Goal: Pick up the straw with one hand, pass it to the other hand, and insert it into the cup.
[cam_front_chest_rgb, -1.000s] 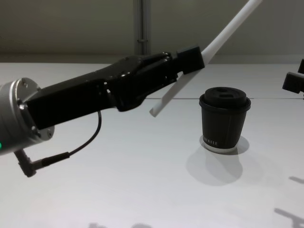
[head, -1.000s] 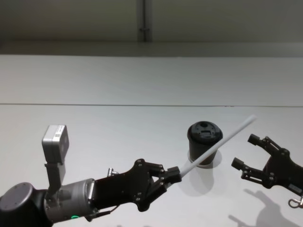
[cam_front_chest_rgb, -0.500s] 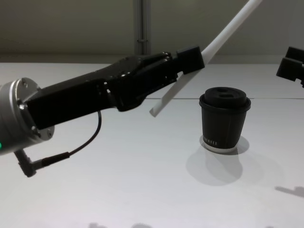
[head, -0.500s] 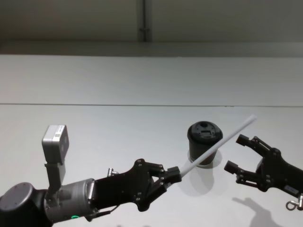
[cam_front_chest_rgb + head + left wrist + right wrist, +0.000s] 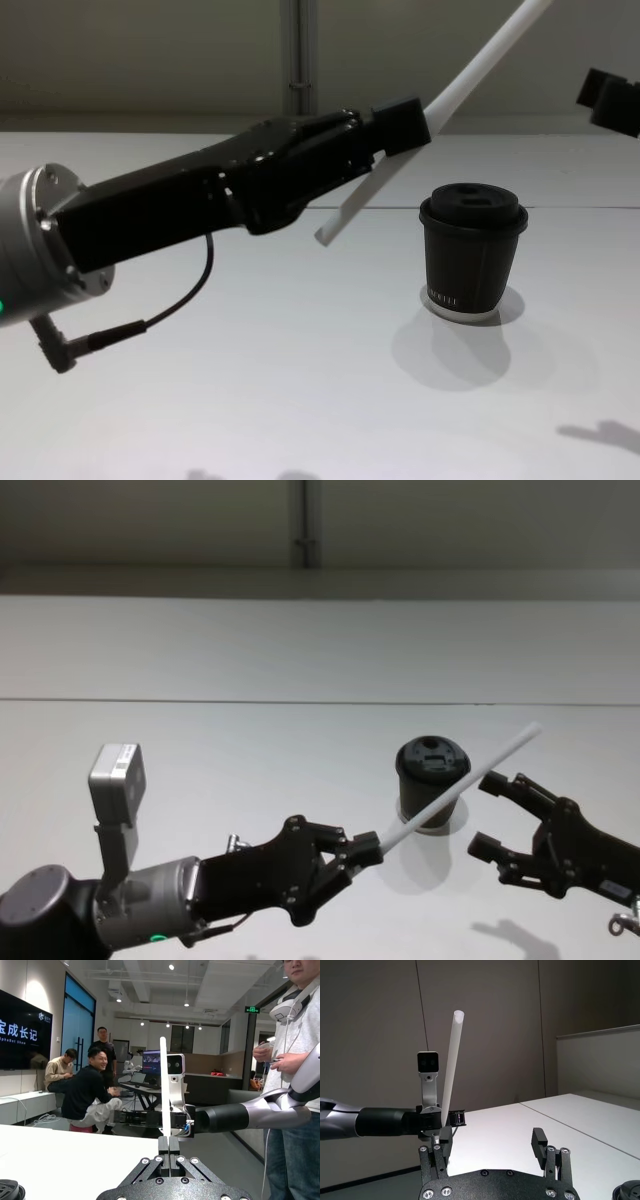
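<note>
Step in hand: handover. I judge the right gripper (image 5: 487,812) should take the straw (image 5: 505,749) on its free upper half, well clear of the left gripper (image 5: 372,846).
Method: I would centre the tube between the fingers, pinch lightly, then release the left.
Left gripper: low, forearm reaching forward and rightward; jaws pinching the straw near its lower end.
Right gripper: just right of the cup (image 5: 432,760); jaws spread wide, near the straw.
Straw: aloft, slanting up and right across the cup.
Cup: upright on the desk (image 5: 250,760), lidded.
</note>
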Controlling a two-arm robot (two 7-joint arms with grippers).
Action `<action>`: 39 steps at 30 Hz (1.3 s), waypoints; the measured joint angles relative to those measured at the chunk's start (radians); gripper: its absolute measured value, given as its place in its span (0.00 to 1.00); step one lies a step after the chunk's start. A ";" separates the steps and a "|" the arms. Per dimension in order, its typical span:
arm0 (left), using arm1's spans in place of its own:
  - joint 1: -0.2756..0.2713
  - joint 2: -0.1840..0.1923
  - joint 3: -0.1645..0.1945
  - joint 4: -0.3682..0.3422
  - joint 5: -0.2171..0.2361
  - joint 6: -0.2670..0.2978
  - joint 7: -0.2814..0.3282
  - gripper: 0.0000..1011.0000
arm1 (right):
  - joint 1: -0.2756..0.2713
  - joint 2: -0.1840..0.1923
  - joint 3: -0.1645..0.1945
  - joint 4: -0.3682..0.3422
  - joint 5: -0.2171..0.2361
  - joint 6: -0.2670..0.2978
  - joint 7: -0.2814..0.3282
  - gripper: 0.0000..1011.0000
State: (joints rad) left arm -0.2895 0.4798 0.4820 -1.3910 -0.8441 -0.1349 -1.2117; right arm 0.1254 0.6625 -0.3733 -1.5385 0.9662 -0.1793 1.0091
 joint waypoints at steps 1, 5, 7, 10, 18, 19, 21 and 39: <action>0.000 0.000 0.000 0.000 0.000 0.000 0.000 0.00 | 0.002 0.000 -0.002 0.000 0.007 0.003 0.006 0.99; 0.000 0.000 0.000 0.000 0.000 0.000 0.000 0.00 | 0.008 0.001 -0.011 0.002 0.044 0.015 0.032 0.99; 0.000 0.000 0.000 0.000 0.000 0.000 0.000 0.00 | 0.012 -0.001 -0.014 0.003 0.062 0.020 0.040 0.99; 0.000 0.000 0.000 0.000 0.000 0.000 0.000 0.00 | 0.015 -0.003 -0.018 0.003 0.081 0.023 0.050 0.99; 0.000 0.000 0.000 0.000 0.000 0.000 0.000 0.00 | 0.026 -0.007 -0.034 0.001 0.124 0.029 0.085 0.99; 0.000 0.000 0.000 0.000 0.000 0.000 0.000 0.00 | 0.027 -0.007 -0.036 0.001 0.125 0.028 0.088 0.99; 0.000 0.000 0.000 0.000 0.000 0.000 0.000 0.00 | 0.029 -0.006 -0.040 -0.001 0.129 0.025 0.093 0.99; 0.000 0.000 0.000 0.000 0.000 0.000 0.000 0.00 | 0.052 -0.043 -0.069 -0.013 0.134 0.014 0.052 0.99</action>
State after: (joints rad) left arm -0.2895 0.4799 0.4819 -1.3910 -0.8441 -0.1349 -1.2117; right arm 0.1772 0.6200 -0.4423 -1.5515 1.1000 -0.1658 1.0608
